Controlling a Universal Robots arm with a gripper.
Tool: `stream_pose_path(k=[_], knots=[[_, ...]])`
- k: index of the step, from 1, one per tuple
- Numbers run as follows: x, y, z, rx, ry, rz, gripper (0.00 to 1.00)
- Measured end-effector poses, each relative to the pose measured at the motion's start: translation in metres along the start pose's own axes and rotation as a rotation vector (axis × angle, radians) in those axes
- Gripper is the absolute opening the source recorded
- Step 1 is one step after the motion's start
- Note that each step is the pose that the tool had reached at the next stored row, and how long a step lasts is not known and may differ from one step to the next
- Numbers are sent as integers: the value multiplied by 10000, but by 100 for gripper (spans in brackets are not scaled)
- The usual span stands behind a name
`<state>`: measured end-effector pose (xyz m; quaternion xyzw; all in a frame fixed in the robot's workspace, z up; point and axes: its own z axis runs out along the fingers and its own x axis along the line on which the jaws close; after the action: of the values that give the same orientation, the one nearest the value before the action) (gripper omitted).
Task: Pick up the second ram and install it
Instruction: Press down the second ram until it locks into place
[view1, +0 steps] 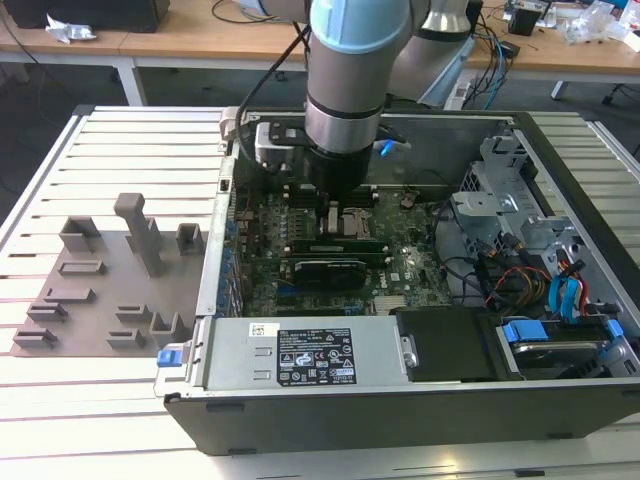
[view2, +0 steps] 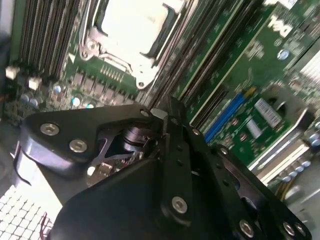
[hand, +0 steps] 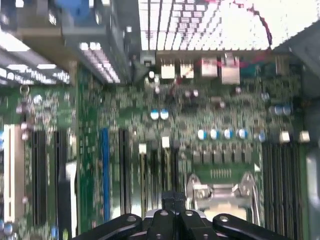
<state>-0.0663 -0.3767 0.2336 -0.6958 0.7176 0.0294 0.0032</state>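
Ram stick (view1: 335, 244) stands upright in motherboard (view1: 400, 275) slots, just beside processor socket (view1: 345, 218), directly under gripper (view1: 335, 195). Gripper low inside computer case (view1: 400, 405); closed and holding nothing. Grey holder blocks (view1: 140, 235) well apart on bench (view1: 100, 150).

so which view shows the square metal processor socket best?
Second wrist view: the square metal processor socket shows its plate and latch frame. First wrist view catches one edge above the gripper's body; the exterior view has it small, under the arm.

Arm vertical, wrist pointing down; gripper (view2: 167, 117) linkage black, fingers closed
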Motion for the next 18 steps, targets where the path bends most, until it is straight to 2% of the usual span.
stream_pose_path(k=[1, 4, 5, 7, 11, 14, 16, 18], knots=[[2, 27, 23, 1, -2, -1, 10], [3, 31, 53, 1, -2, -1, 10], [0, 31, 37, 11, -22, -1, 10], [-3, 24, -53, 2, -8, -2, 10], [-10, -187, -89, -246, -11, 11, 10], [-17, -210, -212, -265, -13, 10, 10], [-25, -204, -370, -265, -13, 11, 10], [-29, -200, -463, -266, -12, 11, 10]])
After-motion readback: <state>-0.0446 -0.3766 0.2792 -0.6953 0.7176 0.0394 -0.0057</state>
